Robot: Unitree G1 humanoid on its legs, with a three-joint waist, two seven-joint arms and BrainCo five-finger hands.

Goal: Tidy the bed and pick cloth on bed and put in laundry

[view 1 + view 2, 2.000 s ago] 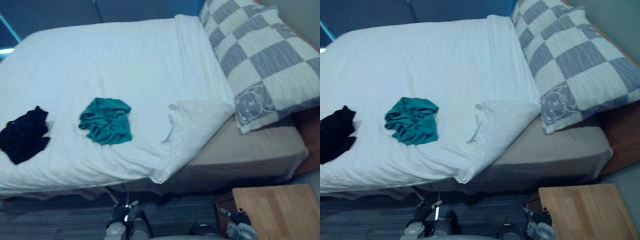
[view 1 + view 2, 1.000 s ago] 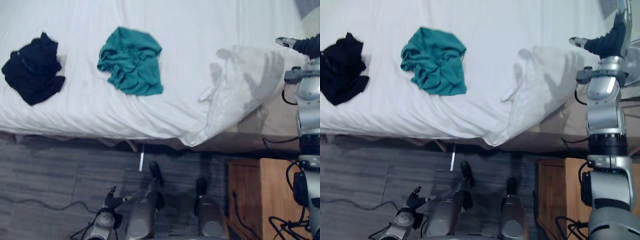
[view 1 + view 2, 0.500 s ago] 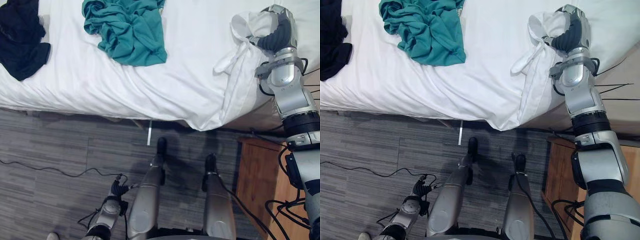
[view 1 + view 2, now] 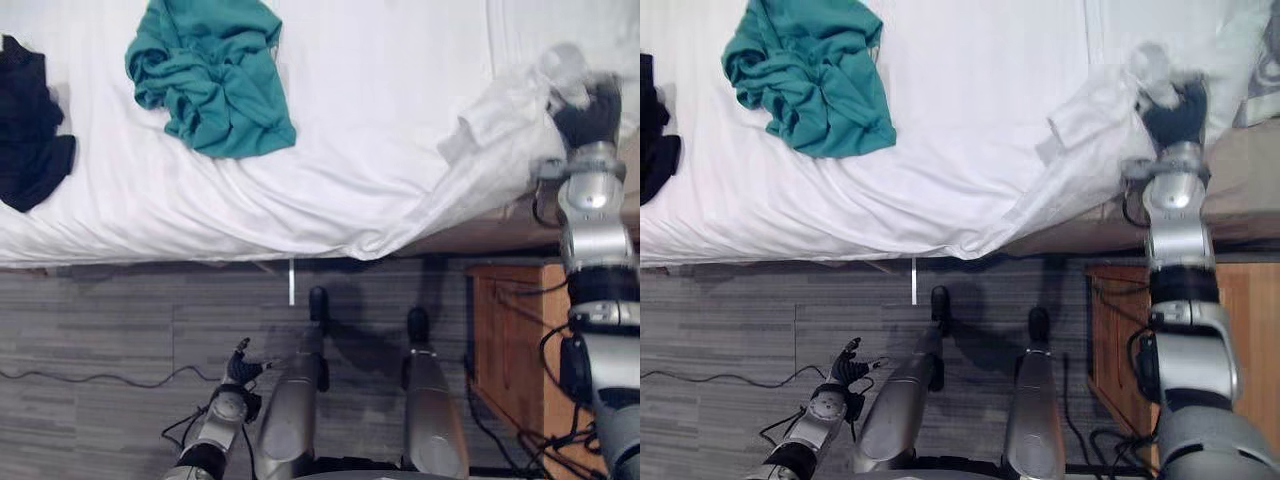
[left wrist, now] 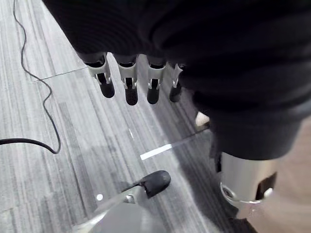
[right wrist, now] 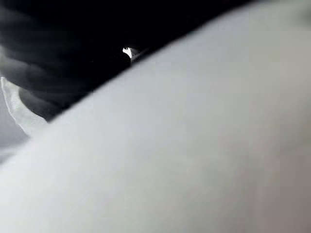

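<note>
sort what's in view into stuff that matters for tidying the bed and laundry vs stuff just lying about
Part of the job:
- white duvet, right hand at its corner
- teal cloth, lying on the duvet
- black cloth, lying on the duvet

Just there:
- wooden nightstand beside the bed
- left hand, open and idle, low over the grey floor
</note>
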